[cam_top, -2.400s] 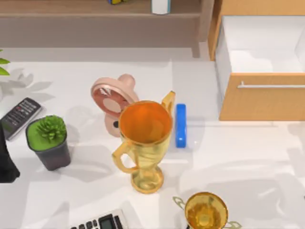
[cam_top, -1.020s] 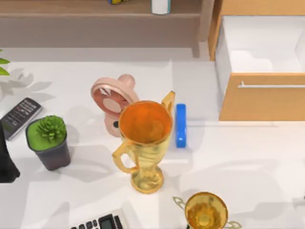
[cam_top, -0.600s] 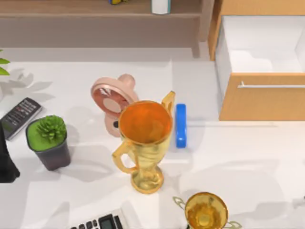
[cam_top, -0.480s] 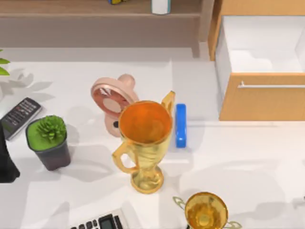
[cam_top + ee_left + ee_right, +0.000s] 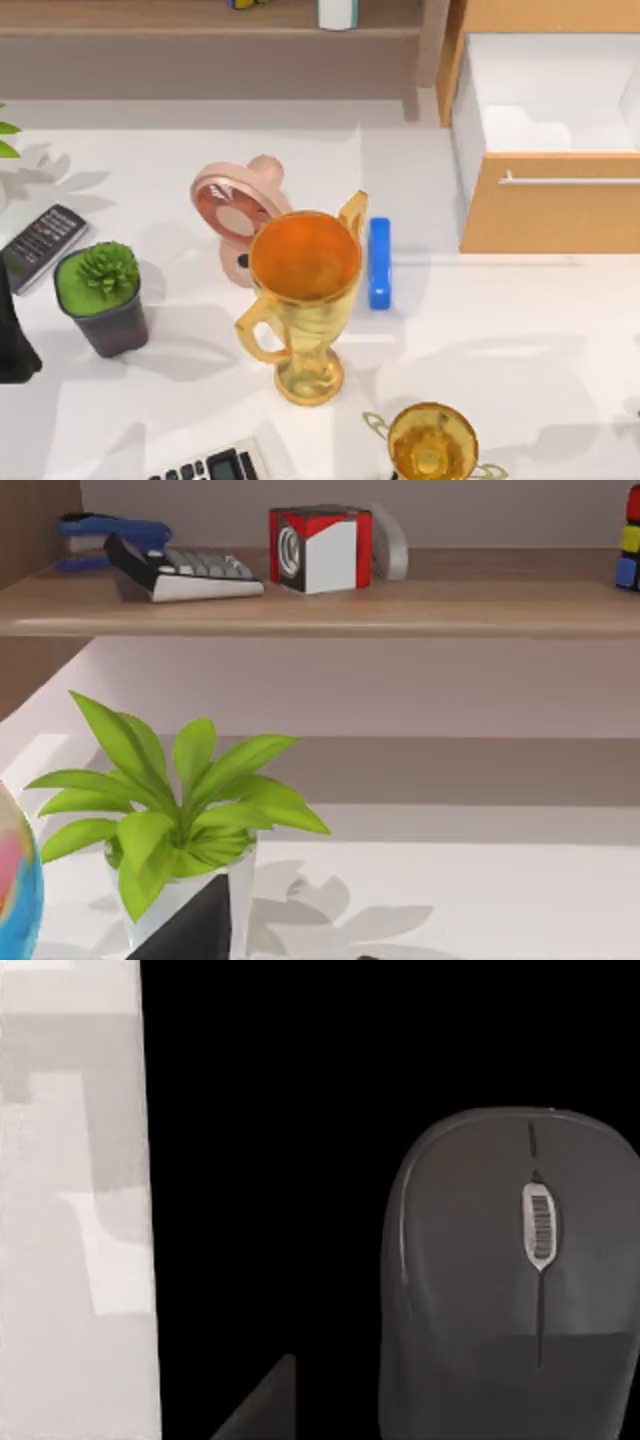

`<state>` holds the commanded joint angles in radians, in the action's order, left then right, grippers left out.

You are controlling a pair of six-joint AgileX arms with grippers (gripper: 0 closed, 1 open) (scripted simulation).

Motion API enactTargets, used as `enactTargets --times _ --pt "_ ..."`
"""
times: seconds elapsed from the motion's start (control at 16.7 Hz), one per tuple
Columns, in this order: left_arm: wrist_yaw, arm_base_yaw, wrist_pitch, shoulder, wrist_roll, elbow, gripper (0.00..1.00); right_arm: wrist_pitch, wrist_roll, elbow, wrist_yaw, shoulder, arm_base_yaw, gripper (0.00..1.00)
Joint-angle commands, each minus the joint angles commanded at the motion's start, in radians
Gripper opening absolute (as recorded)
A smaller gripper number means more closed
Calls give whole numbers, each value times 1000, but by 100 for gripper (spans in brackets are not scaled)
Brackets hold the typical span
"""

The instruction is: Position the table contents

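Note:
A tall gold trophy (image 5: 305, 300) stands mid-table, with a pink desk fan (image 5: 235, 215) behind it and a blue bar-shaped object (image 5: 379, 262) lying just to its right. A smaller gold trophy (image 5: 430, 445) sits at the front edge. My left arm (image 5: 12, 340) is parked at the table's left edge, beside a potted succulent (image 5: 103, 295). A dark part of my left gripper (image 5: 195, 930) shows in front of a leafy plant (image 5: 175, 820). A dark part of my right gripper (image 5: 262, 1405) hangs over a black surface beside a dark grey mouse (image 5: 510, 1280).
A remote (image 5: 40, 243) lies at the left and a calculator (image 5: 210, 465) at the front edge. An open wooden drawer (image 5: 545, 205) juts out at the back right. A shelf (image 5: 330, 605) behind carries a calculator, a stapler and cubes.
No object on the table has moved. Only the faint shadows near the table's right front edge have shifted slightly.

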<state>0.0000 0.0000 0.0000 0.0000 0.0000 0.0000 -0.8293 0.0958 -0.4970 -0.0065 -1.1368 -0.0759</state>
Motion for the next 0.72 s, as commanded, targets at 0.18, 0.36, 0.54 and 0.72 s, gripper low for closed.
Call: enactTargets --times 0.18,0.36,0.54,0.72 --pt "0 0 0 0 0 0 100 0 0 0 0 0 0 100" --pt "0 0 0 0 0 0 100 0 0 0 0 0 0 100" --pt "0 0 0 0 0 0 100 0 0 -1 0 0 0 100" --pt "0 0 0 0 0 0 100 59 39 -11 -14 -1 35 100"
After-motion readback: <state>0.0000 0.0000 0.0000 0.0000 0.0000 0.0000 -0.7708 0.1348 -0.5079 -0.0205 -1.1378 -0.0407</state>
